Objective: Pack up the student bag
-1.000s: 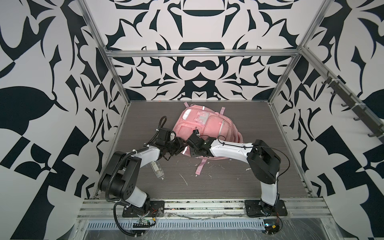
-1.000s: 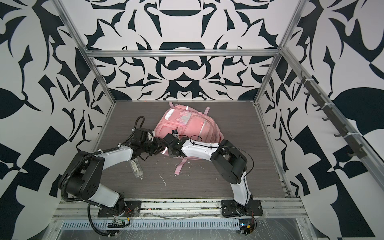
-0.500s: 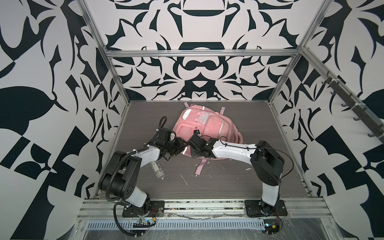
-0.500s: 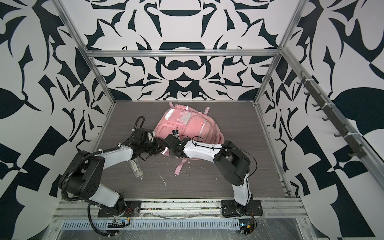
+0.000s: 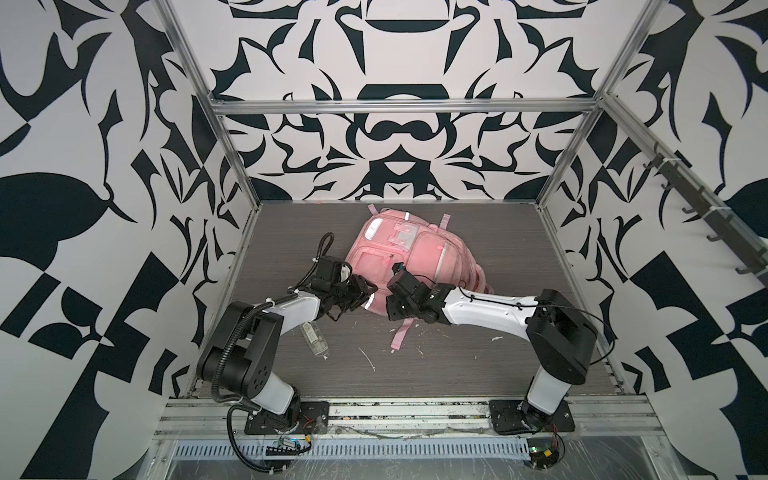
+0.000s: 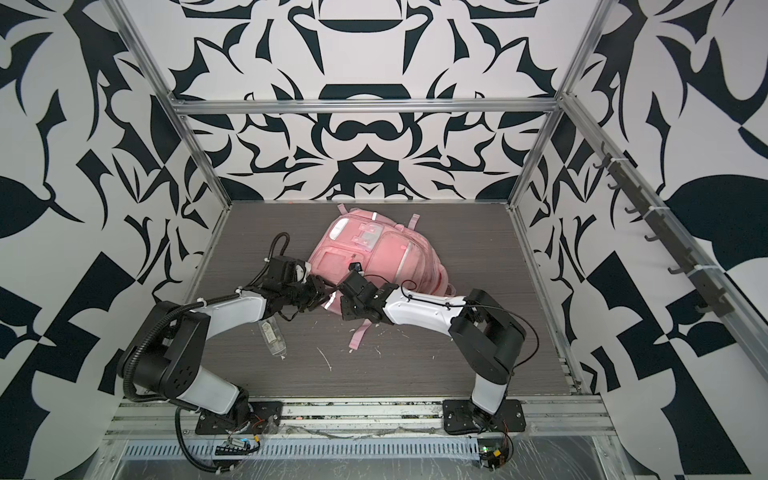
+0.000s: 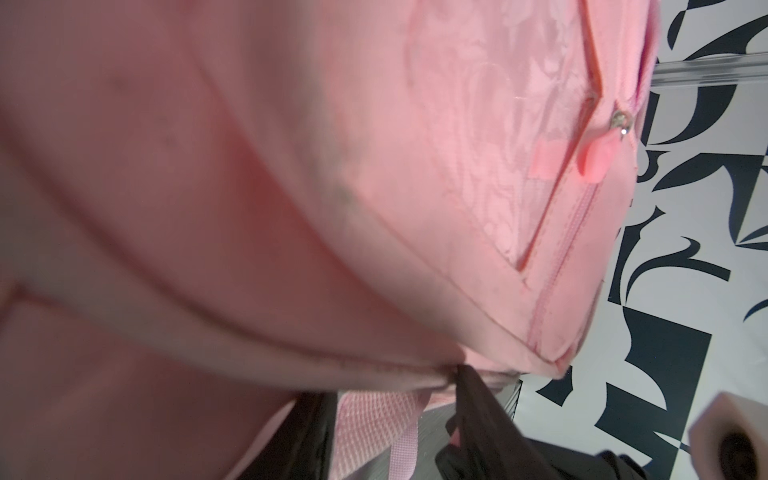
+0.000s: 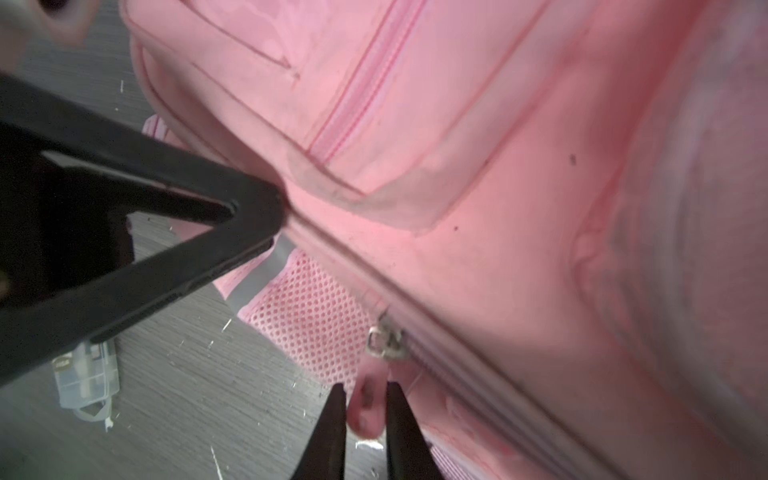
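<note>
Bag [image 5: 419,257] lying flat: left gripper [image 5: 360,291] clamps its near edge; right gripper [image 8: 365,390] pinches the zip pull [image 8: 366,411]

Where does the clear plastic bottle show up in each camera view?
In both top views: clear plastic bottle on the table, nearer the camera than the student bag.
Left wrist: not in it.
Right wrist: bottle on the table, off the student bag's mesh corner.
Shared landmark: the bag's reflective silver strip.
</note>
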### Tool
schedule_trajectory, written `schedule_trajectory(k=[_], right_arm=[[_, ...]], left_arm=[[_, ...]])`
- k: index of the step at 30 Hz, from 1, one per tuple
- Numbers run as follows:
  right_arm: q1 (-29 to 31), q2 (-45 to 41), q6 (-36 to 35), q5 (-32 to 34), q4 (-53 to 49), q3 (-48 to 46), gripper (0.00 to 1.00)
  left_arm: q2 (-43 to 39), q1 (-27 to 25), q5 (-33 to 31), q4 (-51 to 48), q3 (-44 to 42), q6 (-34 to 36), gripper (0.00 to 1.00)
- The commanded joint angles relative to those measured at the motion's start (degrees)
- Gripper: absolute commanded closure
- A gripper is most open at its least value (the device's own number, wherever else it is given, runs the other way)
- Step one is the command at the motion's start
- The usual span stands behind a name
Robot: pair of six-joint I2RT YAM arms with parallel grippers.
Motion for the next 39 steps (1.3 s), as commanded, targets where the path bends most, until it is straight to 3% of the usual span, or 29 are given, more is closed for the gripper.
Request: schedule_trajectory(k=[1,6,15,39], right_arm=[[0.6,-3.2,-0.9,-0.4,-1.7,-0.1,0.72],[0.5,-4.1,-0.9,2.3,-4.2,1.0,0.63],[0.5,-0.6,0.8,7.7,-7.4,5.9,0.71],[0.5,6.6,3.0,7.1,-3.2,8.5,0.74]], left_arm=[[-0.1,0.4,0.0,-0.4,-1.4,0.4,0.51],[-0.4,0.5,0.0,-0.3,-1.8,0.4,0.51],[-0.7,0.5,0.4,0.1,-2.3,0.2,0.51],[0.1,0.7,0.6,0.8,-2.6,0.1,0.51]])
